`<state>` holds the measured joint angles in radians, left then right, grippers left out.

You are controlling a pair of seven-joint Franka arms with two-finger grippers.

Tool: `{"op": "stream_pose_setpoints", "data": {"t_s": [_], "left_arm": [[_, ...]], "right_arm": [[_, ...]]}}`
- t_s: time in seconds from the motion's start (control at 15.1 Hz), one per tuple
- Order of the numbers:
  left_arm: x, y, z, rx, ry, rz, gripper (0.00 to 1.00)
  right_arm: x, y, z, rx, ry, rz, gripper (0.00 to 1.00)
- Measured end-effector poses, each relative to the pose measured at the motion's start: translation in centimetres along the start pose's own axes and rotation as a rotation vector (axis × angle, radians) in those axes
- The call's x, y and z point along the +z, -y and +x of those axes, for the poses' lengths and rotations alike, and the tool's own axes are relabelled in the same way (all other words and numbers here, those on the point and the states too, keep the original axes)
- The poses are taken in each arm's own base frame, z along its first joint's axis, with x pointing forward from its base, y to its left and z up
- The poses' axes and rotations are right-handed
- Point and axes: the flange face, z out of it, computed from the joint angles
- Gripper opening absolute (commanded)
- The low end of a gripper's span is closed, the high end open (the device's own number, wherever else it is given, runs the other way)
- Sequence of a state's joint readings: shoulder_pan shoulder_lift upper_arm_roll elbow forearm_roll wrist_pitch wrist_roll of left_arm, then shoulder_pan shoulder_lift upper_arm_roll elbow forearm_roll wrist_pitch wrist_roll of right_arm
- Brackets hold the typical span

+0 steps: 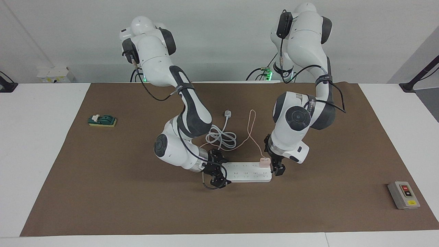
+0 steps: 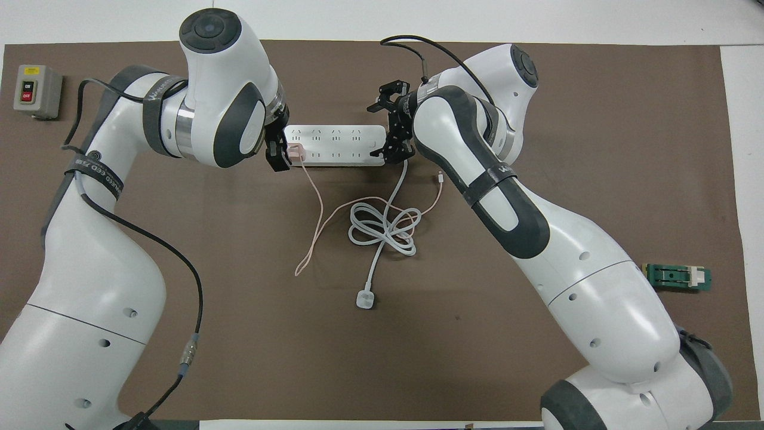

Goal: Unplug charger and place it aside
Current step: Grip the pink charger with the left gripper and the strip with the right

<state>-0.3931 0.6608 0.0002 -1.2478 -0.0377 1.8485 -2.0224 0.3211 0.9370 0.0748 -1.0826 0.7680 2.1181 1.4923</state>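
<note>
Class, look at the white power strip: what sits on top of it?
The pink charger is plugged into the power strip at the left arm's end. The right end effector covers its other end.

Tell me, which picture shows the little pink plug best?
The facing view. There the charger stands clear as a small pink cube plugged into the power strip, with the left gripper right beside it. In the overhead view the charger is partly covered by that gripper, so only a pink patch shows.

matt brown mat (image 1: 103, 192); glossy white plastic power strip (image 1: 248, 172); smooth pink plastic charger (image 1: 263, 162).
</note>
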Motion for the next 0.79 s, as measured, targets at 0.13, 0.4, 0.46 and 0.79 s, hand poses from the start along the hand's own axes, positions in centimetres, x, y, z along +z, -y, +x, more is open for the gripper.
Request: {"op": "stream_pose_setpoints", "data": {"t_s": [0.13, 0.4, 0.46, 0.79], "left_arm": [[0.1, 0.2, -0.3, 0.004, -0.002, 0.004, 1.00], [0.5, 0.4, -0.4, 0.007, -0.009, 0.017, 1.00], [0.8, 0.5, -0.4, 0.008, -0.012, 0.023, 1.00], [2.1, 0.9, -0.6, 0.012, -0.023, 0.045, 1.00]], "right_arm": [[1.3, 0.0, 0.8, 0.023, 0.041, -0.022, 1.00], [1.5, 0.2, 1.5, 0.034, 0.063, -0.034, 1.00], [1.5, 0.2, 1.3, 0.033, 0.064, -0.035, 1.00], [2.0, 0.0, 1.2, 0.031, 0.067, -0.042, 1.00]]}}
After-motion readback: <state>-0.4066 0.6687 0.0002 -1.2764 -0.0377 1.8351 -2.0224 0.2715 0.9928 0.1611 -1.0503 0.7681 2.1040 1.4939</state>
